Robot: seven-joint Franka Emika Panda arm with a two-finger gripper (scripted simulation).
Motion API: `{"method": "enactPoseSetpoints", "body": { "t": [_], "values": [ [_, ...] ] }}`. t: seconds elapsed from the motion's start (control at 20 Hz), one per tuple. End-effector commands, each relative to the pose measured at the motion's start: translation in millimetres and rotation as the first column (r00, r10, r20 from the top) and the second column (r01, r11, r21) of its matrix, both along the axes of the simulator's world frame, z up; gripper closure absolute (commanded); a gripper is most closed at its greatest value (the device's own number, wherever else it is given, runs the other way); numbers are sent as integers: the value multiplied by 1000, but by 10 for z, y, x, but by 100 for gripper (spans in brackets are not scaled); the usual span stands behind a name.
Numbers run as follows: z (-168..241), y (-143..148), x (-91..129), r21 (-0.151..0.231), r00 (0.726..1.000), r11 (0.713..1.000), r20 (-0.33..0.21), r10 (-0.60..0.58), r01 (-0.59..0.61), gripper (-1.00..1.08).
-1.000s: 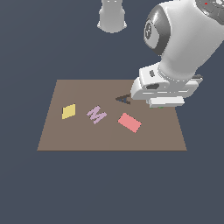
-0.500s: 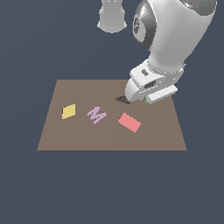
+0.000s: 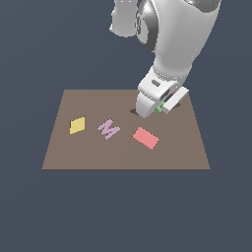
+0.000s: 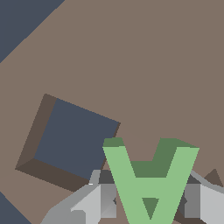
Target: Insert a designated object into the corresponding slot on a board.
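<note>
Green A held low over the board, near a square hole

The tool [image 4: 148,205] is clenched on the A [image 4: 151,179] just above the board [image 3: 69,147]. The square hole [image 4: 72,140] lies just beside it; the A-slot cannot be clearly made out.

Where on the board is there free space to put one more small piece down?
The board is bare along its near edge, below the yellow diamond, pink M and red rectangle, and behind the diamond. It is crowded around the tool holding the green A.
</note>
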State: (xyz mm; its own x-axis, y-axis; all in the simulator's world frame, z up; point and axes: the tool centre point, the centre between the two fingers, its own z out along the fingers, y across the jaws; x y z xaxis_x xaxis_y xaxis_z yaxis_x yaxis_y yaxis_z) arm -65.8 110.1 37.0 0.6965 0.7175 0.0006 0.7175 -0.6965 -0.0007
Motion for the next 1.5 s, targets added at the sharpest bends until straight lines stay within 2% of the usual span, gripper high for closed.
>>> {"method": "enactPoseSetpoints", "body": {
  "t": [0.0,0.25,0.7,1.1,1.45],
  "values": [
    [5,-82,-11,0,996,996,0,91,-91,108],
    [13,-244,-6,0,965,965,0,262,-262,108],
    [24,-478,58,-1,866,866,0,500,-500,108],
    [29,-600,127,-1,783,783,0,622,-622,108],
    [31,-650,166,-1,739,739,0,674,-674,108]
  ]
}}
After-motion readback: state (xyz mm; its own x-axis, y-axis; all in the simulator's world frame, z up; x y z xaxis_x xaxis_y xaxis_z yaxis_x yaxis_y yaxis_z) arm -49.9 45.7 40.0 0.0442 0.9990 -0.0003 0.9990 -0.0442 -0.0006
